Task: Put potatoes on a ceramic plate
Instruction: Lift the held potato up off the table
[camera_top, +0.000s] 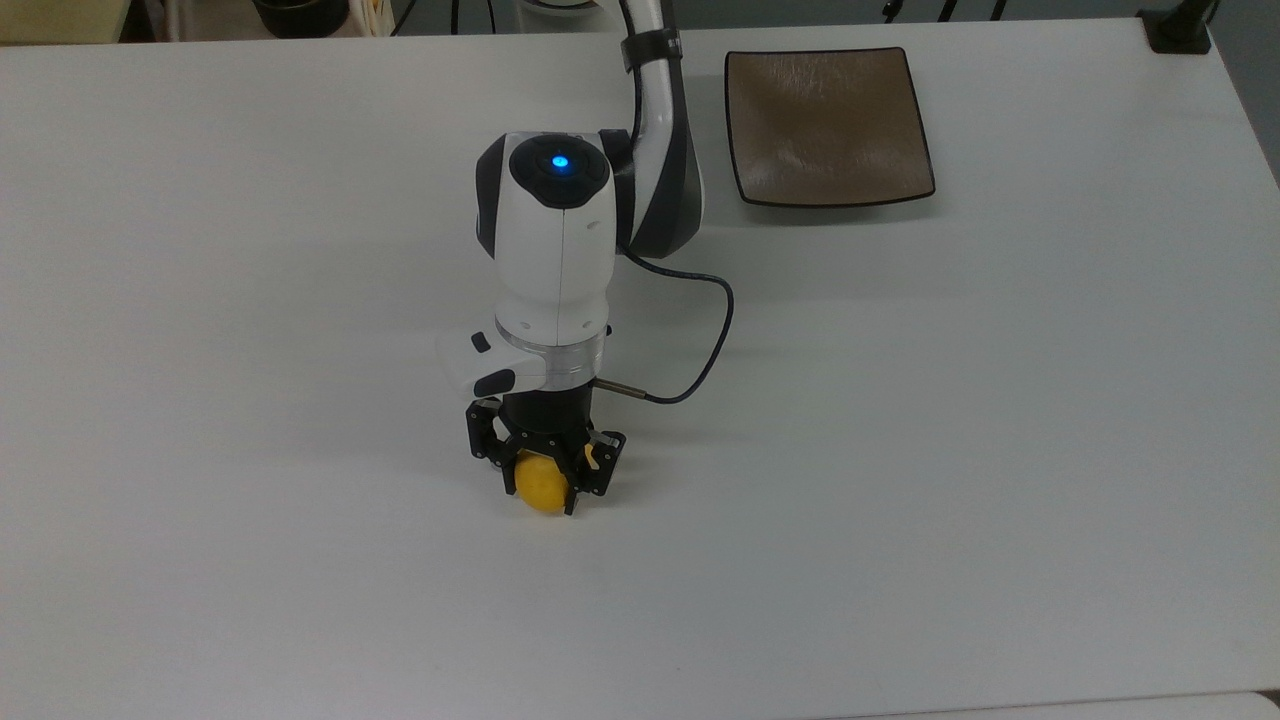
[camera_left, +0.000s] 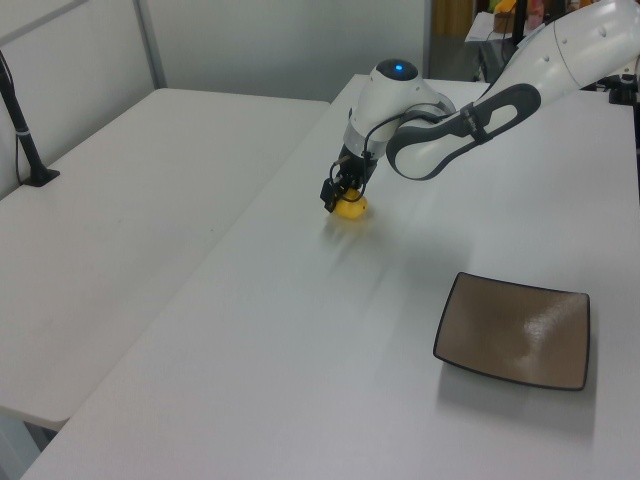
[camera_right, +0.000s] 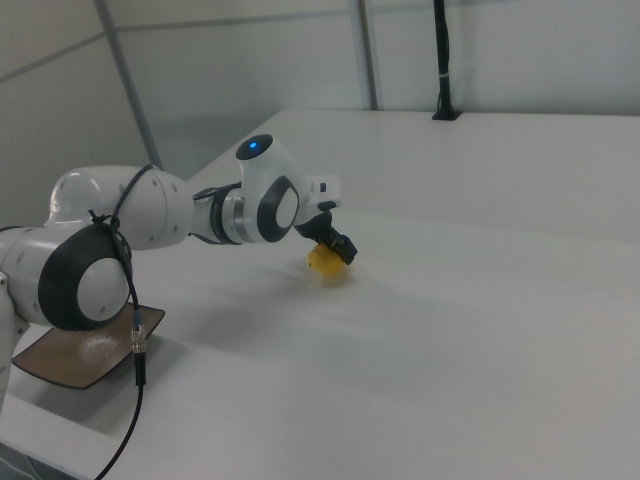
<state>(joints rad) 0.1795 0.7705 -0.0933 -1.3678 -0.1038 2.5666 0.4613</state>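
The arm reaches out low over the white table, wrist pointing down, its gripper clenched around the yellow potato, which sits on the tabletop well apart from the ceramic plate

White table w/ matte top; second white table adjoining on the left view's left. Pale wall panels behind. Black clamp post at far edge. Even lighting.
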